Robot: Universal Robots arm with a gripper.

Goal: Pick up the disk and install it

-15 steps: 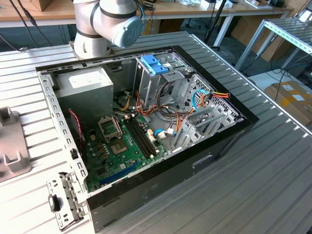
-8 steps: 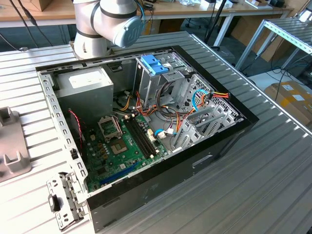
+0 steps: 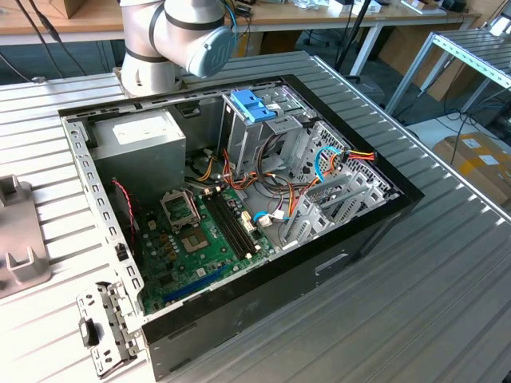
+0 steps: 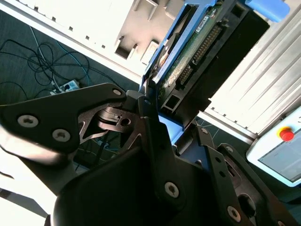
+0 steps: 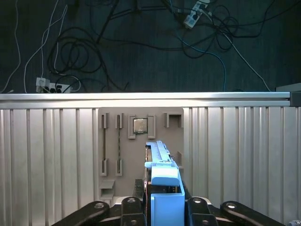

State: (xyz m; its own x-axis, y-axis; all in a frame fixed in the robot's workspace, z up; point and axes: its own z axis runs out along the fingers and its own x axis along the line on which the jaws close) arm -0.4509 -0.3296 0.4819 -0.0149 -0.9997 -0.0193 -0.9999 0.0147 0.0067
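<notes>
The disk (image 4: 197,42) is a flat drive with a green circuit board side and a bright blue carrier frame. My gripper (image 4: 176,125) is shut on its lower end, black fingers (image 4: 153,122) pressed to both sides. In the first wrist view the disk (image 5: 162,174) stands edge-on between my gripper (image 5: 164,207) fingers, above a ribbed metal table. Below it lies a grey holder plate (image 5: 113,141) with slots and a square chip (image 5: 139,125). In the exterior view the open computer case (image 3: 383,215) lies on the table, with the arm's joint (image 3: 180,40) behind it.
Inside the case are a drive cage topped by a short blue latch piece (image 3: 251,104), a grey box with a white label (image 3: 148,140), a green motherboard (image 3: 200,239) and loose cables. A grey fixture (image 3: 20,239) sits at the exterior view's left. A red-buttoned pendant (image 4: 287,134) is nearby.
</notes>
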